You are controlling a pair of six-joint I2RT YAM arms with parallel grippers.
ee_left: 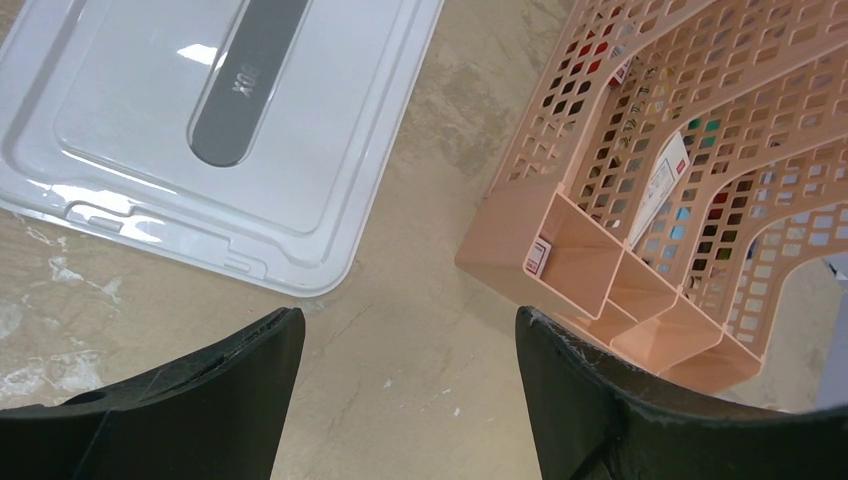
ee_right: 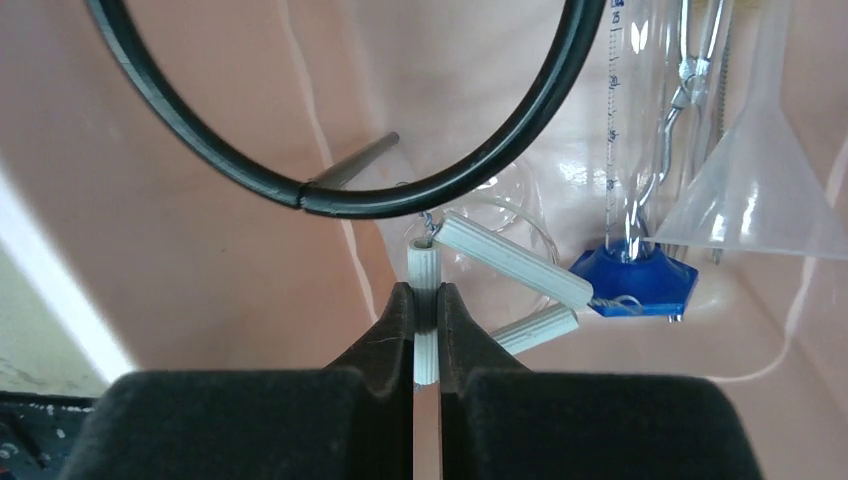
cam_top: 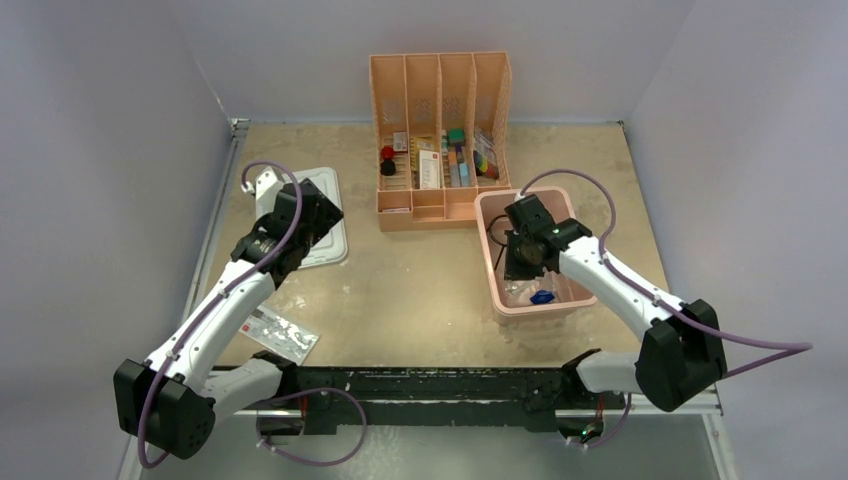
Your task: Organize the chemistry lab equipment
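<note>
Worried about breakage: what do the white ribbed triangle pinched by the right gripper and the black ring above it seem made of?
White ribbed triangle: matte, chalky tubes strung on twisted wire, likely ceramic, possibly plastic. Black ring: smooth, semi-gloss seamed skin, probably coated metal; its grey rod looks bare metal.

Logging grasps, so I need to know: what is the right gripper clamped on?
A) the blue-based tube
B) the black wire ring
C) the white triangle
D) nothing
C: in the right wrist view the right gripper is shut on one side of the white triangle, while the black wire ring and blue-based tube sit untouched.
</note>
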